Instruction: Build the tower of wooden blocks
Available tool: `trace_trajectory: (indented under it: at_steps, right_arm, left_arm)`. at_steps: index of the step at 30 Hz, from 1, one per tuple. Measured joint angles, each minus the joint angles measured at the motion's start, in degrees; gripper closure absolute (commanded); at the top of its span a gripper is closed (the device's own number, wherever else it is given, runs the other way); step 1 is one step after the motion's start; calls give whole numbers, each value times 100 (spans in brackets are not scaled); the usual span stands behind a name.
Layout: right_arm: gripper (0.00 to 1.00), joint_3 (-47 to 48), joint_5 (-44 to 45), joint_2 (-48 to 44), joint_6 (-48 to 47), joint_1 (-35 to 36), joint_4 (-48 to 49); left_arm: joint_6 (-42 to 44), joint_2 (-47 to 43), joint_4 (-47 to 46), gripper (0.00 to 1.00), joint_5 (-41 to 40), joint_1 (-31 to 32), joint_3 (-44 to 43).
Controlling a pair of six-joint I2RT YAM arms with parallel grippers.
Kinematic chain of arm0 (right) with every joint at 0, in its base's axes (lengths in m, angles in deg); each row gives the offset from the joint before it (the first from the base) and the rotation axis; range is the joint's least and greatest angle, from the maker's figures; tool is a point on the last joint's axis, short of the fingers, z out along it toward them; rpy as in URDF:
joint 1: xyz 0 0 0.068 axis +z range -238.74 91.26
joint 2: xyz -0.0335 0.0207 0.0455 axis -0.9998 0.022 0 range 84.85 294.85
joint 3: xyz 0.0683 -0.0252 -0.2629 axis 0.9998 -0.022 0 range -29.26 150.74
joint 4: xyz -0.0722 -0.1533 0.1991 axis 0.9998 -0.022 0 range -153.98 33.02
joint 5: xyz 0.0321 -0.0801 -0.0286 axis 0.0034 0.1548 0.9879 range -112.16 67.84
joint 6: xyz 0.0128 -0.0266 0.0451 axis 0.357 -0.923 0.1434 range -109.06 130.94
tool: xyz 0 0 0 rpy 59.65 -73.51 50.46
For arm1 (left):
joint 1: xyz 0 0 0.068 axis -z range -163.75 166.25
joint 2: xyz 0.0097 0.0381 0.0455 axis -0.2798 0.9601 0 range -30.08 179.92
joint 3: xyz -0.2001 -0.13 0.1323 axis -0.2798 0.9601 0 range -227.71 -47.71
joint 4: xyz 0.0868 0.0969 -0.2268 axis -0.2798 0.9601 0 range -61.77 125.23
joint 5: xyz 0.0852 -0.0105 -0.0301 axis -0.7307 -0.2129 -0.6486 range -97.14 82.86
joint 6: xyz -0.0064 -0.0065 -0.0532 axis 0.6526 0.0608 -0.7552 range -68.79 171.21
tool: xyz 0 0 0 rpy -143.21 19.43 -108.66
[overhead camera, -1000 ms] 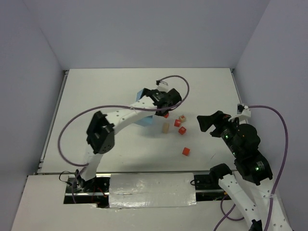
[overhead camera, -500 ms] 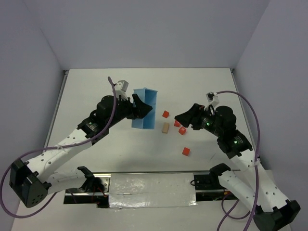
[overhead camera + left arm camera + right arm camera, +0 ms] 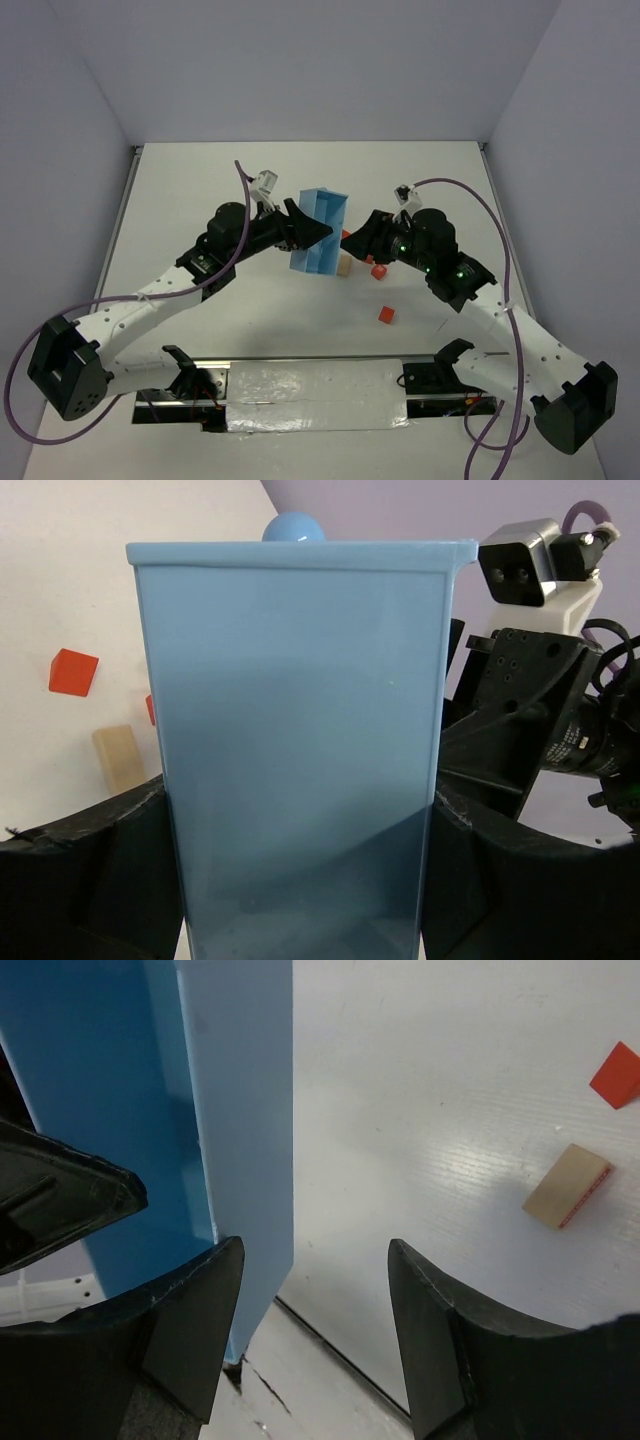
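No stacked tower shows; the wooden blocks lie loose on the white table. A tan block [image 3: 344,263] and red cubes [image 3: 379,271] [image 3: 386,315] lie right of the light blue tray [image 3: 320,232]. My left gripper [image 3: 312,232] is shut on the tray and holds it tilted above the table; in the left wrist view the tray [image 3: 300,730] fills the space between the fingers [image 3: 120,860]. My right gripper [image 3: 360,238] is open just right of the tray. In the right wrist view its gap [image 3: 315,1330] has the tray's edge [image 3: 240,1130] beside the left finger.
In the left wrist view a red cube [image 3: 74,672] and the tan block [image 3: 118,758] lie left of the tray. In the right wrist view a tan block [image 3: 567,1186] and a red cube [image 3: 618,1074] lie at the right. Walls enclose the table.
My left gripper has carried the blue tray a little to the right and tilted it. My right arm has swung left, bringing its open gripper up to the tray.
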Motion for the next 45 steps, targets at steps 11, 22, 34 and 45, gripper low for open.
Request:
trace_trajectory:
  at_steps: [11, 22, 34, 45]
  right_arm:
    - [35, -4, 798, -501, 179, 125, 181]
    - [47, 249, 1019, 435, 55, 841, 258]
    - [100, 1176, 1919, 1285, -634, 887, -157]
    - [100, 2192, 1663, 2839, -675, -1836, -890]
  left_arm:
    - [13, 133, 284, 100, -376, -20, -72]
    - [-125, 302, 240, 100, -354, -20, -151]
    - [-133, 461, 177, 12, -411, -122, -315]
    - [-146, 450, 2522, 0, -1849, -966, -1458]
